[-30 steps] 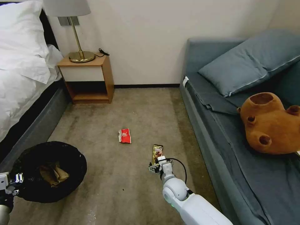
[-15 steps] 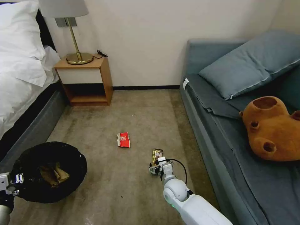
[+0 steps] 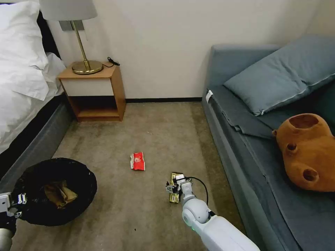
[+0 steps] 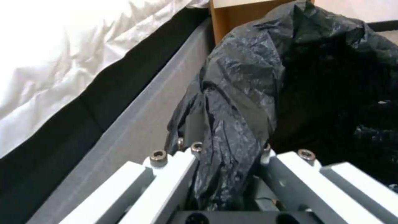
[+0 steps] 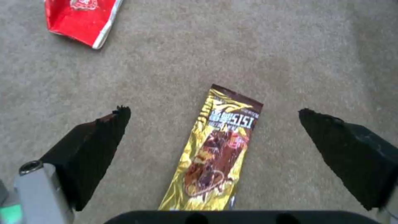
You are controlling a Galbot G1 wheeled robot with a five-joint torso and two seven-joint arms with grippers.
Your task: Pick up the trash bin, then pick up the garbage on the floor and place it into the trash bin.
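The trash bin [image 3: 31, 212], lined with a black bag [image 4: 248, 93], hangs at the lower left, and my left gripper [image 3: 12, 204] is shut on its bagged rim. Inside it lies a crumpled tan paper bag [image 3: 59, 194]. The gold-brown wrapper [image 3: 173, 197] lies flat on the carpet. My right gripper [image 3: 175, 186] hovers directly over it, open. In the right wrist view the wrapper [image 5: 215, 149] lies lengthwise between the two black fingers [image 5: 91, 149], apart from both. The red packet [image 3: 138, 161] lies farther out on the floor, to the left of the wrapper.
A bed [image 3: 24, 80] runs along the left, with a wooden nightstand [image 3: 94, 92] and a brass lamp [image 3: 83, 64] at the back wall. A grey-blue sofa [image 3: 251, 146] with a pillow and a brown plush toy [image 3: 307, 153] lines the right. Carpet lies between them.
The whole head view has shifted, so the camera moved. The wrapper, which lay just beyond my right gripper, now lies under it. The left gripper still holds the bin.
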